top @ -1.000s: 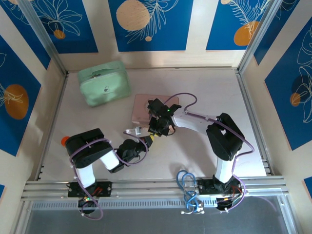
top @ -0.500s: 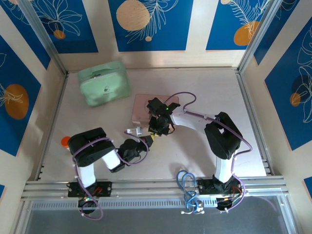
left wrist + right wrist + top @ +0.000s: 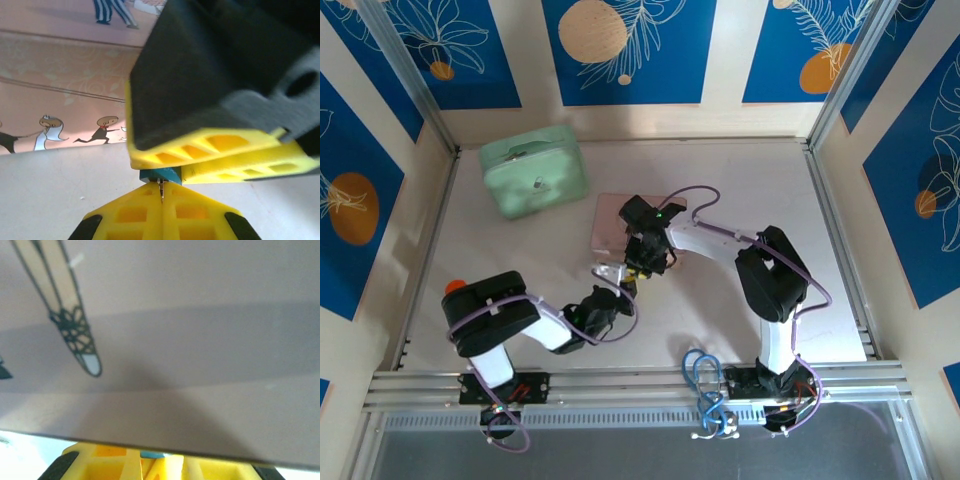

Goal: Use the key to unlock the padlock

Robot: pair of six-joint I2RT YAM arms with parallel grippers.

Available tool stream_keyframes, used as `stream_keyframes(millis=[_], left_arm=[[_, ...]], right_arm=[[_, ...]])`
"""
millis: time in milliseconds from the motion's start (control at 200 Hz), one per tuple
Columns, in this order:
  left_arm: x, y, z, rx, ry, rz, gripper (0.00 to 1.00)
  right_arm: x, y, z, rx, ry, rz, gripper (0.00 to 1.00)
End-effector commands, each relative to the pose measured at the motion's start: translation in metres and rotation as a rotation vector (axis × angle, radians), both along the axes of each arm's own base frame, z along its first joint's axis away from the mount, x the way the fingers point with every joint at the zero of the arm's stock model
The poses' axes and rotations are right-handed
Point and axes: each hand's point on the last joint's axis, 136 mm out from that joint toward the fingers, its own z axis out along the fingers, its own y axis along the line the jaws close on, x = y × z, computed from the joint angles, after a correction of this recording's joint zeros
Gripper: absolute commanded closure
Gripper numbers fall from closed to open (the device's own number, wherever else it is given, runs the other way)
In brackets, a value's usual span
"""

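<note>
Your left claw (image 3: pixel 161 194) is pressed together on the key (image 3: pixel 161 186); its thin metal edge shows at the seam between the yellow fingers and touches the padlock (image 3: pixel 159 175). Your right claw (image 3: pixel 636 266) pinches that small blue body from the opposite side; both claws meet low over the bench (image 3: pixel 720 320), just beside the pink picture tin (image 3: pixel 610 222)

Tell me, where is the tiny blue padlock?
In the left wrist view, the padlock peeks out between the right gripper above and the left gripper below, close to the pink tin.
</note>
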Motion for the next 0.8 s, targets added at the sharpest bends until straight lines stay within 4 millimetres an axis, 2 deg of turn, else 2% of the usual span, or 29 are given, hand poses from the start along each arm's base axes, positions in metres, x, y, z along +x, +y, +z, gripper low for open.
stream_keyframes(millis=[0,75,235,370,525,620,755,795], left_arm=[[0.002,-0.004,0.015,0.250,-0.163,0.033,1.00],[0.002,-0.013,0.017,0.354,-0.238,0.027,1.00],[-0.002,-0.046,0.014,0.649,-0.431,-0.024,1.00],[-0.003,-0.059,0.006,0.757,-0.499,-0.044,1.00],[-0.004,-0.054,0.014,0.739,-0.510,-0.016,1.00],[-0.009,-0.047,0.026,0.688,-0.509,-0.005,1.00],[-0.019,-0.041,0.025,0.606,-0.425,-0.061,1.00],[-0.022,-0.039,0.026,0.573,-0.397,-0.067,1.00]], right_arm=[[-0.021,0.018,0.003,0.057,0.121,0.026,1.00],[-0.021,0.020,0.003,0.069,0.134,0.028,1.00],[-0.022,0.021,0.006,0.107,0.172,0.029,1.00],[-0.023,0.018,0.006,0.125,0.200,0.037,1.00],[-0.026,0.013,-0.003,0.111,0.206,0.036,1.00],[-0.025,0.012,-0.005,0.116,0.196,0.031,1.00],[-0.020,0.014,-0.001,0.127,0.159,0.044,1.00],[-0.017,0.015,0.001,0.130,0.133,0.054,0.86]])
